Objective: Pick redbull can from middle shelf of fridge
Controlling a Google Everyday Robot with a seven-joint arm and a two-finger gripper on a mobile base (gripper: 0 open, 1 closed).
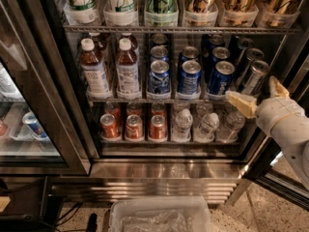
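Observation:
The redbull can (253, 76) is slim and silver with dark blue patches. It stands tilted at the far right of the middle shelf (145, 99) of the fridge (159, 170), to the right of the wider blue cans (189, 77). More slim dark cans stand behind it. My gripper (259, 95) comes in from the right, just in front of and slightly below the can. It is open and empty. One tan finger (241, 103) points left under the can's base and the other finger (277, 87) is to the can's right.
Brown-drink bottles (96, 69) stand at the left of the middle shelf. Tall colourful cans (161, 4) fill the tier above. Red cans (134, 125) and clear bottles (207, 125) fill the tier below. A clear plastic bin (159, 216) sits on the floor. A second cooler (24, 124) is at the left.

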